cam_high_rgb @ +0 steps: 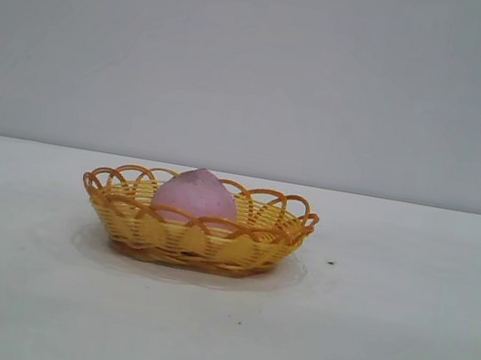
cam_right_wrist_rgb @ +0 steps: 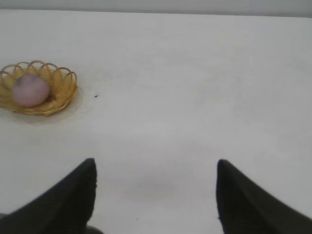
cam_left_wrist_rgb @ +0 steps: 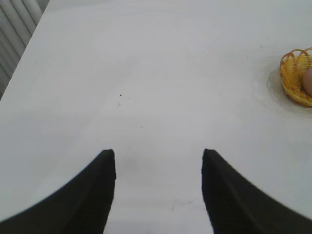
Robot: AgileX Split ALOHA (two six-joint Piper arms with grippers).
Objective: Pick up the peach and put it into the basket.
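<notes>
The dusty pink peach (cam_high_rgb: 197, 193) lies inside the yellow wicker basket (cam_high_rgb: 194, 239), its pointed tip up, in the middle of the white table. In the right wrist view the peach (cam_right_wrist_rgb: 30, 90) rests in the basket (cam_right_wrist_rgb: 63, 90) far off. The left wrist view shows only the basket's edge (cam_left_wrist_rgb: 291, 78) with a sliver of peach (cam_left_wrist_rgb: 309, 82). My left gripper (cam_left_wrist_rgb: 158, 155) is open over bare table, far from the basket. Over bare table too, my right gripper (cam_right_wrist_rgb: 156, 165) stands open and holds nothing. Neither arm shows in the exterior view.
The white table (cam_high_rgb: 396, 354) stretches wide on all sides of the basket. A small dark speck (cam_high_rgb: 330, 262) lies to the basket's right. A grey wall stands behind the table, and a ribbed grey panel (cam_left_wrist_rgb: 17, 29) sits past the table edge in the left wrist view.
</notes>
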